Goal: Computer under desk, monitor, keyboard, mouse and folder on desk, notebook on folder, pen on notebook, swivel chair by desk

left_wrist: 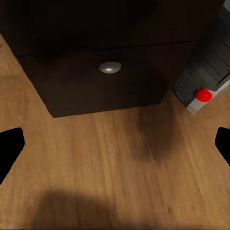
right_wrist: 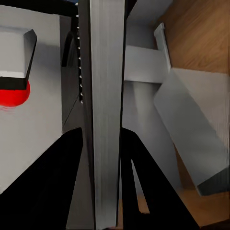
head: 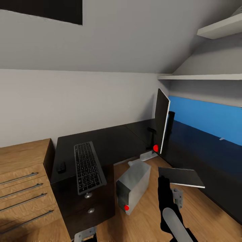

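clamping the notebook (head: 181,177) edgewise, the right jaws leave its cover in view; left jaws spread, tips cropped.

I count one keyboard (head: 88,166), one mouse (head: 61,167) at its nine o'clock, one monitor (head: 161,125), one computer (head: 134,185), one notebook (head: 180,177), two round drawer knobs (head: 88,195), four bar handles (head: 19,178) and two wall shelves (head: 220,28).
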